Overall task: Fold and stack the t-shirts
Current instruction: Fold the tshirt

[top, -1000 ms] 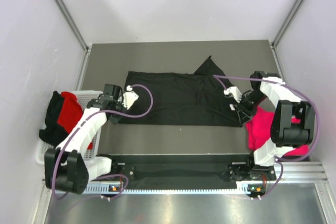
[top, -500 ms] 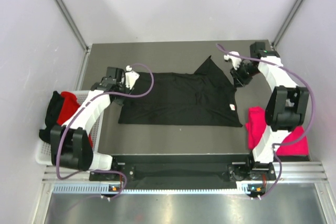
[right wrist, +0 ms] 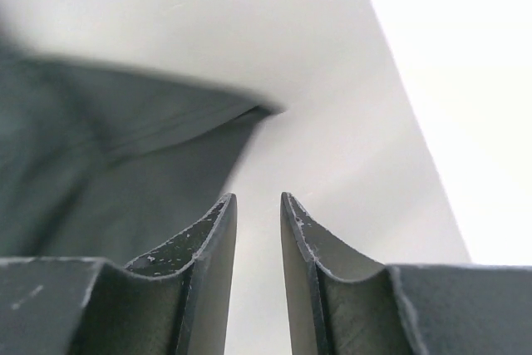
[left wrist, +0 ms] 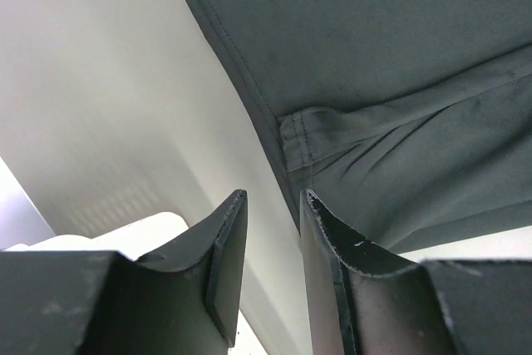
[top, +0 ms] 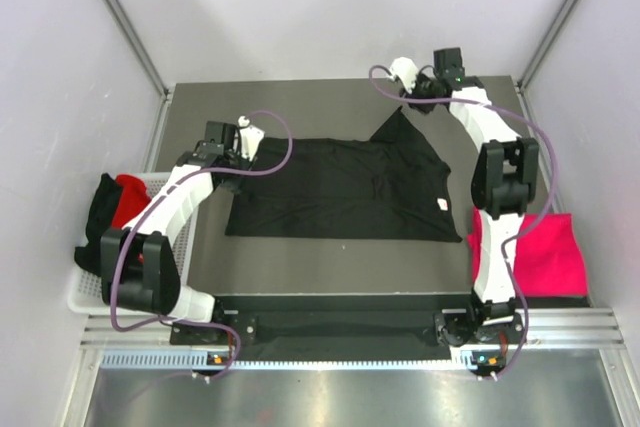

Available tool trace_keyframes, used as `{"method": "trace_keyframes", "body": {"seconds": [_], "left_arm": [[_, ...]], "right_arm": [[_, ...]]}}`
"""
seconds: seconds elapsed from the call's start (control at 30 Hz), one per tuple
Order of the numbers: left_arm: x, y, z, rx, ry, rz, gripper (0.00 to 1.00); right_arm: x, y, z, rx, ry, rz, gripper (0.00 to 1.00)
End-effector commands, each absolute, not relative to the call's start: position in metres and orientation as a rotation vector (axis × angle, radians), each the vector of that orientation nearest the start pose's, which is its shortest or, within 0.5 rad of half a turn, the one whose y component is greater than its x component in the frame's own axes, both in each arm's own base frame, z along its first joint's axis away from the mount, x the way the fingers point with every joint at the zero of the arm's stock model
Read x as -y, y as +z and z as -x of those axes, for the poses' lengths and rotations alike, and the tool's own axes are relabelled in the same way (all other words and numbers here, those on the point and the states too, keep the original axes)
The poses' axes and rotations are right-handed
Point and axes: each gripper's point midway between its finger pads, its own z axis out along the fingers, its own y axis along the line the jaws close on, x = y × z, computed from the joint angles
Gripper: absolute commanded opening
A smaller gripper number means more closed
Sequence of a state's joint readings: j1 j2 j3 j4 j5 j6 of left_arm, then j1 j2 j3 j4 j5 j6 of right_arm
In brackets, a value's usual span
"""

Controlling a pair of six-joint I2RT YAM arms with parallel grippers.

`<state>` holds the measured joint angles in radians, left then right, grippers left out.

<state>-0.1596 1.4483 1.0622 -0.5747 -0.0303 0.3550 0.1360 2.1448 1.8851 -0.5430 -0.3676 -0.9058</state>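
Observation:
A black t-shirt (top: 340,187) with a small white tag (top: 441,204) lies spread flat on the table, one sleeve pointing to the far side (top: 400,119). My left gripper (top: 238,150) hovers at the shirt's far left corner, jaws a little apart and empty. The left wrist view shows the hem and a seam (left wrist: 374,81) just beyond the gripper (left wrist: 274,197). My right gripper (top: 413,95) is above the sleeve tip, open and empty. The right wrist view shows the sleeve (right wrist: 125,147) to the left of the gripper (right wrist: 258,199). A pink-magenta shirt (top: 545,257) lies at the right.
A white wire basket (top: 85,287) hangs at the table's left edge with a black shirt (top: 98,222) and a red one (top: 130,197) in it. Grey walls and metal posts close in the far corners. The arm bases stand at the near edge.
My right arm swung from the shirt's right hem near the tag to the far side by the sleeve tip, uncovering the pink shirt. My left gripper shifted slightly farther along the shirt's left edge.

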Motion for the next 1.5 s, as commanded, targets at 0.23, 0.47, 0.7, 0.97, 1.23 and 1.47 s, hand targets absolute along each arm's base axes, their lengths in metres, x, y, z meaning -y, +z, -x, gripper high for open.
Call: {"method": "trace_keyframes", "body": {"seconds": [0.23, 0.47, 0.7, 0.97, 1.23, 1.47], "left_arm": [[0.042, 0.122, -0.351, -2.397, 0.073, -0.573, 0.37], [0.042, 0.116, -0.35, -2.409, 0.071, -0.572, 0.38], [0.042, 0.112, -0.348, -2.417, 0.069, -0.57, 0.38], [0.041, 0.101, -0.345, -2.431, 0.069, -0.577, 0.38], [0.041, 0.099, -0.346, -2.437, 0.073, -0.579, 0.38], [0.041, 0.095, -0.346, -2.447, 0.074, -0.579, 0.38]], "right_arm": [[-0.111, 0.129, -0.639, -1.725, -0.146, 1.408, 0.29], [-0.117, 0.093, -0.637, -1.746, -0.1, 1.459, 0.33], [-0.123, 0.08, -0.643, -1.733, -0.106, 1.475, 0.35], [-0.138, 0.072, -0.645, -1.706, -0.089, 1.498, 0.36], [-0.146, 0.066, -0.639, -1.697, -0.074, 1.539, 0.31], [-0.144, 0.055, -0.63, -1.715, -0.054, 1.594, 0.12]]}}
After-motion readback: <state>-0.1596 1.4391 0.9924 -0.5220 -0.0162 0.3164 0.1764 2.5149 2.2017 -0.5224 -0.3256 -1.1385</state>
